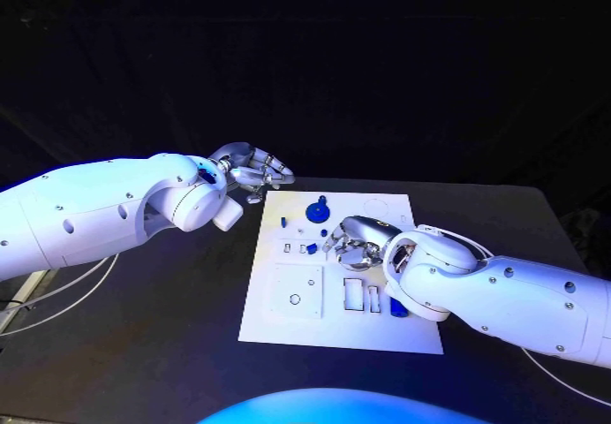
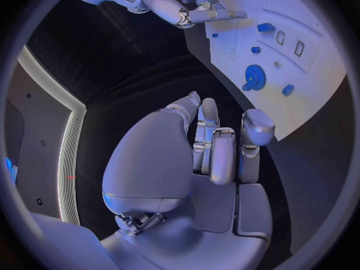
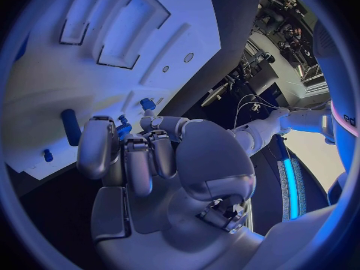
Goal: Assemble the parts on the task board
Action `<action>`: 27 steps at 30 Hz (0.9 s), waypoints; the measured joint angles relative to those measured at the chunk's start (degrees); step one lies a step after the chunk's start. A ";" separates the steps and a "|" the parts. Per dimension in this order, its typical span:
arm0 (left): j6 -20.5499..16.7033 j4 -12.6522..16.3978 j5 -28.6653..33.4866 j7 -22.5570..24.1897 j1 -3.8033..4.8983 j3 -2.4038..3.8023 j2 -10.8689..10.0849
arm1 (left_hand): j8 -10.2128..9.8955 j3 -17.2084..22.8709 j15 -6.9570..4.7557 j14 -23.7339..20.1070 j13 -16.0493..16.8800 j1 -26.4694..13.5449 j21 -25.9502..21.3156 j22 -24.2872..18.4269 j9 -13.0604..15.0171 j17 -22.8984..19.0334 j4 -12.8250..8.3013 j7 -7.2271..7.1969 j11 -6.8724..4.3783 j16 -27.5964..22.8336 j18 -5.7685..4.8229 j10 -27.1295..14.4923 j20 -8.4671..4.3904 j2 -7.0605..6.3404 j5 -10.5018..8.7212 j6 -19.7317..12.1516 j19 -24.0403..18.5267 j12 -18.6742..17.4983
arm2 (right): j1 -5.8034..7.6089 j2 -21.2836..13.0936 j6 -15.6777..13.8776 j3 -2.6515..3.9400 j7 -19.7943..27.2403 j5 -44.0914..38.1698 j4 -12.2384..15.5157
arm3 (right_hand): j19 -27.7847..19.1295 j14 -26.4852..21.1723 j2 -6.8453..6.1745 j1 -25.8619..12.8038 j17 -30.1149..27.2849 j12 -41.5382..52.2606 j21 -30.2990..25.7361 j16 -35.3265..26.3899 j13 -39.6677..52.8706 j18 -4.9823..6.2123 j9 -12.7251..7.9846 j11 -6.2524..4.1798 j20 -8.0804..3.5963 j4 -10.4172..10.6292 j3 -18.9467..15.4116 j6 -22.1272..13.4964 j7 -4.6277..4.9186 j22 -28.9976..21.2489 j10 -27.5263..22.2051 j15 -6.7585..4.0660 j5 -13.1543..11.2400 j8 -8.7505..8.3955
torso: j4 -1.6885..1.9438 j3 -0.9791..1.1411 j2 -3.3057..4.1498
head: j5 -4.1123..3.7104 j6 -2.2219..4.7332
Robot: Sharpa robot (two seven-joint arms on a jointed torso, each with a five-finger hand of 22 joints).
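Note:
The white task board (image 1: 296, 311) lies in the middle of the black table, with a blue gear (image 1: 316, 211) near its far edge and small blue parts (image 1: 398, 307) on it. My right hand (image 1: 354, 243) hovers over the board's middle with its fingers curled in. A small blue part (image 3: 122, 126) shows right at its fingertips (image 3: 98, 147), but whether they pinch it is unclear. My left hand (image 1: 251, 168) hangs off the board's far left corner. Its fingers (image 2: 213, 141) are curled in with nothing in them. From the left wrist I see the gear (image 2: 255, 77) and the board (image 2: 315, 84).
The board has rectangular recesses (image 1: 353, 294) and a square plate with a hole (image 1: 296, 299) near its front. A blue peg (image 3: 69, 126) and another small blue piece (image 3: 48, 156) sit on the board near my right hand. Black table (image 1: 153, 353) surrounds the board.

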 measured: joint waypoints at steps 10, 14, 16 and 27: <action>0.13 0.04 -0.02 0.07 0.00 0.00 0.09 | 0.00 0.00 0.00 0.00 0.00 0.00 0.00 -0.01 -0.11 -0.01 0.00 -0.01 0.00 0.00 0.00 0.00 0.00 0.00 0.00 0.00 0.00 0.00 | -0.66 2.07 -0.27 0.00 0.31 0.65 -2.44 | 0.00 0.00 0.13 -0.13 0.00 0.00 -0.28 0.00 0.00 0.00 -0.04 0.00 0.00 0.00 0.00 0.00 0.00 -0.13 0.00 0.00 -0.29 0.00 | -0.01 -0.02 -0.02 | -0.07 -0.22; 0.19 0.06 -0.03 0.08 0.00 0.00 0.20 | 0.00 0.00 0.00 0.00 0.00 0.00 0.00 -0.01 -0.11 -0.01 0.00 -0.01 0.00 0.00 0.00 0.00 0.00 0.00 0.00 0.00 0.00 0.00 | -0.79 2.70 -0.27 0.00 0.39 0.75 -3.24 | 0.00 0.00 0.13 -0.13 -0.01 0.00 -0.28 0.00 0.00 0.00 -0.04 0.00 0.00 0.00 0.00 0.04 -0.04 -0.13 0.00 0.00 -0.29 0.00 | -0.01 -0.03 -0.04 | -0.07 -0.33; 0.22 0.07 -0.04 0.09 0.00 0.00 0.25 | 0.00 0.00 0.00 0.00 0.01 0.00 0.00 -0.01 -0.11 -0.01 0.00 -0.01 0.00 0.00 0.00 0.00 0.00 0.00 0.00 0.00 0.00 0.00 | -0.93 3.10 -0.26 0.00 0.43 0.79 -3.66 | 0.00 0.00 0.13 -0.13 -0.01 0.00 -0.28 0.00 0.00 0.00 -0.04 0.00 0.00 0.00 0.00 0.19 -0.18 -0.13 0.00 0.00 -0.29 0.00 | -0.01 -0.03 -0.06 | -0.03 -0.40; 0.33 0.09 -0.05 0.11 0.00 0.00 0.32 | 0.00 0.00 0.00 0.00 0.01 0.00 0.00 -0.01 -0.11 -0.02 0.00 -0.01 0.00 0.00 0.00 0.00 0.00 0.00 0.00 -0.01 0.00 0.00 | -1.41 4.16 -0.05 -0.01 0.51 0.79 -4.99 | -0.01 0.00 0.13 -0.13 -0.01 0.00 -0.28 0.00 0.00 0.00 -0.04 0.00 0.00 0.00 -0.01 0.19 -0.18 -0.18 0.00 0.00 -0.29 0.00 | -0.04 -0.01 -0.07 | 0.21 -0.61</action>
